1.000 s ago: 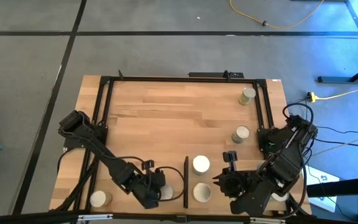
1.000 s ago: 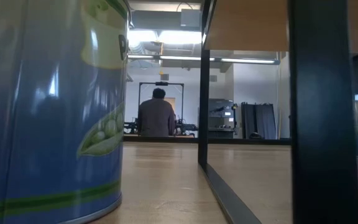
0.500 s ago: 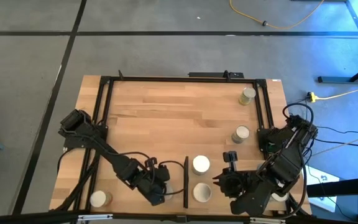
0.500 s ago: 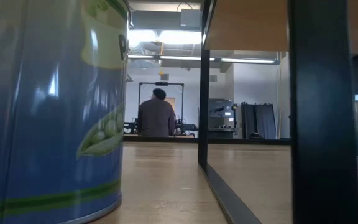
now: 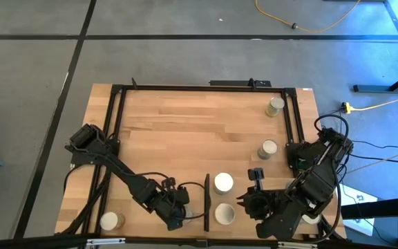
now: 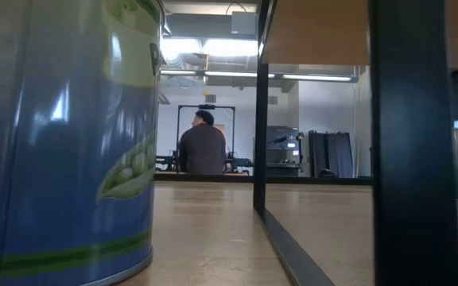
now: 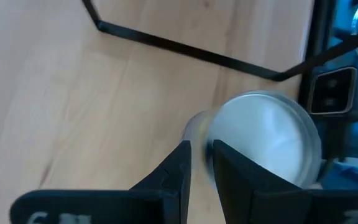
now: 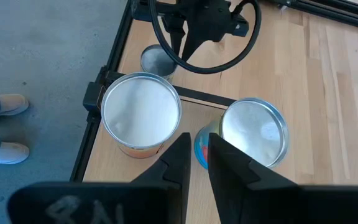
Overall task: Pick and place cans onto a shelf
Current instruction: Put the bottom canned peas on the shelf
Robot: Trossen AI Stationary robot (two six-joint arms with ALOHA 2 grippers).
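Can [image 7: 263, 140] upright just left of the black bar [image 5: 206, 202], touching one side of the left gripper [image 7: 201, 163], outside its nearly closed, empty fingers [image 7: 173, 171]; right gripper [image 8: 194, 152] also narrow, empty, parked right of the bar.

Grey floor [image 5: 33, 62] w/ dark seams, yellow cable [image 5: 302, 24]; seated person [image 6: 203, 147] beyond, ceiling strip lights [image 6: 213, 73].
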